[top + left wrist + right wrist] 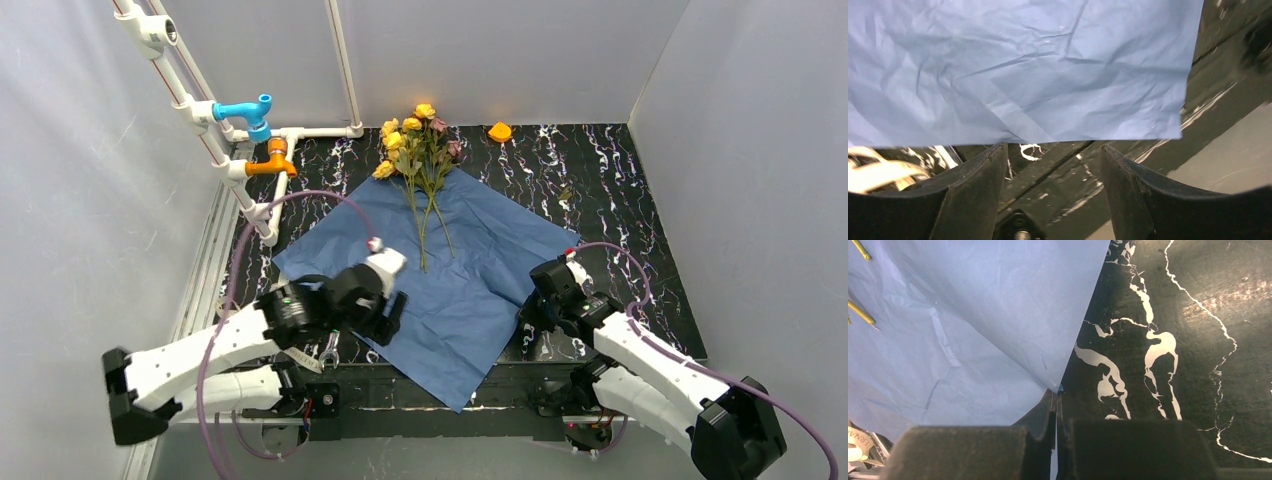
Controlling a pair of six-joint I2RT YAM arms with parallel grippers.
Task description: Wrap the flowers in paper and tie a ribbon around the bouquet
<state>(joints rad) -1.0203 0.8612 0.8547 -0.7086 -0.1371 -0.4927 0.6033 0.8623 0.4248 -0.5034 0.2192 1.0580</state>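
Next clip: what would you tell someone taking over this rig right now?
Left gripper: open, at the paper's near-left edge, holding nothing.
Right gripper: shut at the paper's right edge; a pinch cannot be confirmed.
Flowers: lying on the paper's far corner, heads beyond it.
Done: flowers laid on flat paper.
To do: wrap, then tie the ribbon, which isn't clearly in view.

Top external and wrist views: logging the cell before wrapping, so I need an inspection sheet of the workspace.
Surface: black table, white veining.
Job's things: paper spread out, near corner overhanging the table; flowers lying on its far corner; ribbon perhaps the blurred cream strip.
Clutter: orange object by the far wall.
Grippers: left gripper open, short of the paper's edge; right gripper shut on the paper's edge.
Cables: purple cable looping over each arm.
Surroundings: white walls; white pipes with coloured fittings, left.
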